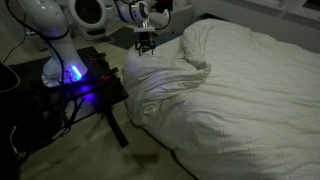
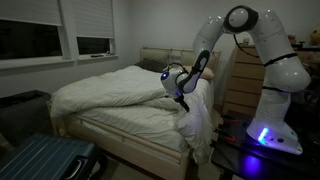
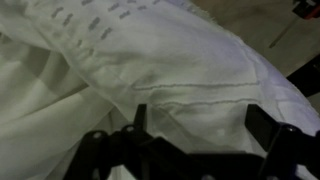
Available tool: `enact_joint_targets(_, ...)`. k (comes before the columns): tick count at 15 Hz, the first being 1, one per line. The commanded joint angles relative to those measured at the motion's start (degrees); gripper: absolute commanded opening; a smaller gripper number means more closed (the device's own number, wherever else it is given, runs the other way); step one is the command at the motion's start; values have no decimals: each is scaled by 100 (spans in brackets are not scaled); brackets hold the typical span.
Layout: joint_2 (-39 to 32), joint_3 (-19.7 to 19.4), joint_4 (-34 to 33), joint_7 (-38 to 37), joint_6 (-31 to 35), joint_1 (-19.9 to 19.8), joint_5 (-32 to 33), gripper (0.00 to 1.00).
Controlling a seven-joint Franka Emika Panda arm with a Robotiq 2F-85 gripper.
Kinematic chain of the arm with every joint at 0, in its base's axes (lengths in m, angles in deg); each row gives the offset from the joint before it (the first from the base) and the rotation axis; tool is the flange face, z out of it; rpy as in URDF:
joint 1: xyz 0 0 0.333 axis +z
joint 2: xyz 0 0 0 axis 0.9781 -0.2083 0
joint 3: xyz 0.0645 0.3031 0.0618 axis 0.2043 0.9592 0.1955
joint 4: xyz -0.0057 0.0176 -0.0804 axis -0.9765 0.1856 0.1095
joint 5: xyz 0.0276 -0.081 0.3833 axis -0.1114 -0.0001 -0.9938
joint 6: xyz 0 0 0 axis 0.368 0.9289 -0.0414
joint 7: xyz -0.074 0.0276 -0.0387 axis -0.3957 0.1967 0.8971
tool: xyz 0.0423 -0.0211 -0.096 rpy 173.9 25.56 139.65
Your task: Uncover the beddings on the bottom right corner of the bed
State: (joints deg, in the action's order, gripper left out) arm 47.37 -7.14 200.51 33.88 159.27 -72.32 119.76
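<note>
Beddings (image 1: 235,95): one big white wrinkled cover filling the right two thirds of an exterior view, with a puffy heap at upper centre.
Bed (image 2: 125,132): one. Its side and low frame show only in an exterior view, at centre. There the beddings (image 2: 115,88) lie piled on top and hang down the corner at centre right.
My gripper (image 1: 146,42): one, at top centre of an exterior view, just over the heap. I also see it at centre right (image 2: 181,98), at the bed's corner.
Grip: in the wrist view my two dark fingers (image 3: 138,116) stand wide apart at the bottom edge, with a stitched fold of cloth (image 3: 160,70) between and beyond them. I cannot tell whether they touch it.
Table (image 1: 95,85): one, black with a blue glow, at left centre, just beside the bed.
Only one view shows: one ribbed suitcase (image 2: 45,160) at lower left, two windows (image 2: 95,44) at upper left, and a chest of drawers (image 2: 240,85) behind my arm (image 2: 250,35).
Cut off: the bed runs off the right and bottom edges of an exterior view.
Hard to make out: the wrist view is dim and blurred, and my fingers' bases run off its lower edge.
</note>
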Motion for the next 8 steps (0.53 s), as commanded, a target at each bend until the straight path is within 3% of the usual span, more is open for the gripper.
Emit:
enact_joint_targets(1,-4,-60,227,353,708,-187,1004,100)
enact_joint_targets(5,-245,-176,341,606,2060,-684,2281,100)
enact_joint_targets(8,-561,-78,222,1320,3009,-1252,2573,100)
